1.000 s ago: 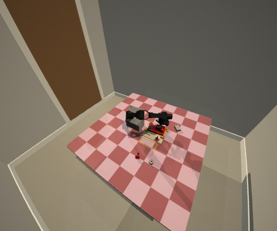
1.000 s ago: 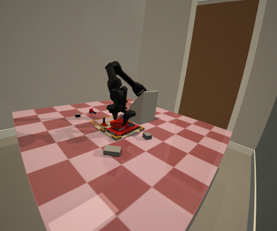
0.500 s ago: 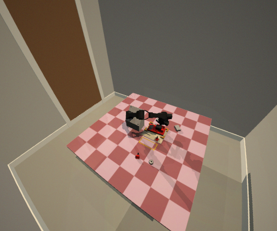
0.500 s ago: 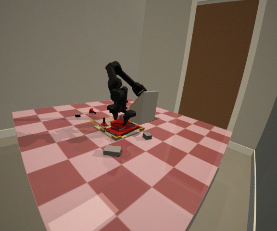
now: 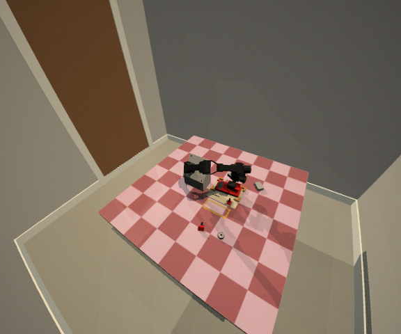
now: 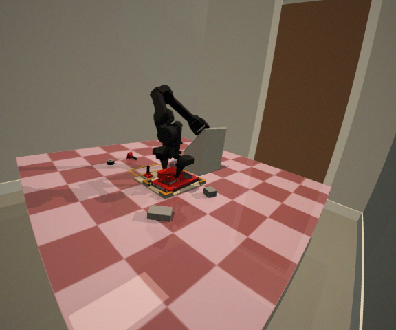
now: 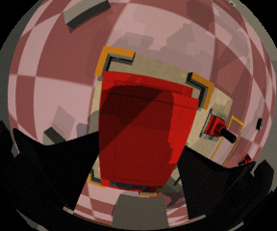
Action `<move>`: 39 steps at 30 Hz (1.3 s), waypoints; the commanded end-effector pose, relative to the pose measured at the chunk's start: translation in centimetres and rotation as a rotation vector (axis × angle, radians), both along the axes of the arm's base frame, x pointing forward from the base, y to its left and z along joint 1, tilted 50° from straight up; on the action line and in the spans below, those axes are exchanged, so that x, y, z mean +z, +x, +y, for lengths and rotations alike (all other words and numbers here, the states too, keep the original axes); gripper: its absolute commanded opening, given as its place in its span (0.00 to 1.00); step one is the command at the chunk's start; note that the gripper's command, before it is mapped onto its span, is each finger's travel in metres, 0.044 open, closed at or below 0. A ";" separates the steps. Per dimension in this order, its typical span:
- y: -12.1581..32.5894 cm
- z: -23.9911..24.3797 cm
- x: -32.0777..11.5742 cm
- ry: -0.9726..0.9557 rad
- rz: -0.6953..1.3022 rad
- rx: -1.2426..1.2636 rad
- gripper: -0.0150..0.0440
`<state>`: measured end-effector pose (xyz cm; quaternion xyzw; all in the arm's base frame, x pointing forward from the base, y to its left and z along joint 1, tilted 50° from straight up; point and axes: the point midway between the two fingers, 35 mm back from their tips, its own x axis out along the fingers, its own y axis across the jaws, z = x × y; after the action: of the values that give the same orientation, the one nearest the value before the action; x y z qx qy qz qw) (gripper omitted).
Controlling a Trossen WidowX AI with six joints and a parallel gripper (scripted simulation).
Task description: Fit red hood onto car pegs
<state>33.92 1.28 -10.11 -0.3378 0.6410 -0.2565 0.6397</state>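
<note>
The red hood [image 6: 165,173] [image 7: 138,130] is held level over the deck, roughly lined up with the car. My gripper [image 6: 172,171] [image 7: 141,142] is shut on the hood, with one finger on each side. The red chassis [image 6: 189,182] [image 7: 129,77] [image 5: 235,191] sits in the beige jig [image 7: 225,98] [image 5: 219,199] below. Thin uprights show between hood and deck in the exterior view. The engine block is hidden under the hood. The pegs and corner holes cannot be matched up from these views.
A small red part [image 7: 215,126] [image 6: 148,174] with a black post stands on the jig beside the car. Grey blocks [image 6: 159,213] [image 6: 210,192] lie near the jig. A tall grey panel [image 6: 212,150] stands behind. A red piece [image 5: 200,227] and a dark ring [image 6: 110,162] lie farther off.
</note>
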 end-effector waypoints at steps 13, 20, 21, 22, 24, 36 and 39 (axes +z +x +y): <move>0.0 -0.5 -0.5 -0.005 0.003 0.004 0.25; 0.0 -0.8 -0.6 -0.005 0.003 0.004 0.25; 0.0 -0.8 -0.7 -0.005 0.003 0.004 0.25; 0.0 -0.8 -0.7 -0.005 0.003 0.004 0.25; 0.0 -0.9 -0.8 -0.005 0.003 0.004 0.25; 0.0 -0.6 -0.5 -0.003 0.002 0.004 0.25; 0.1 -0.5 -0.4 -0.003 0.001 0.003 0.25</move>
<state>33.92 0.65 -10.61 -0.3408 0.6415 -0.2550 0.6382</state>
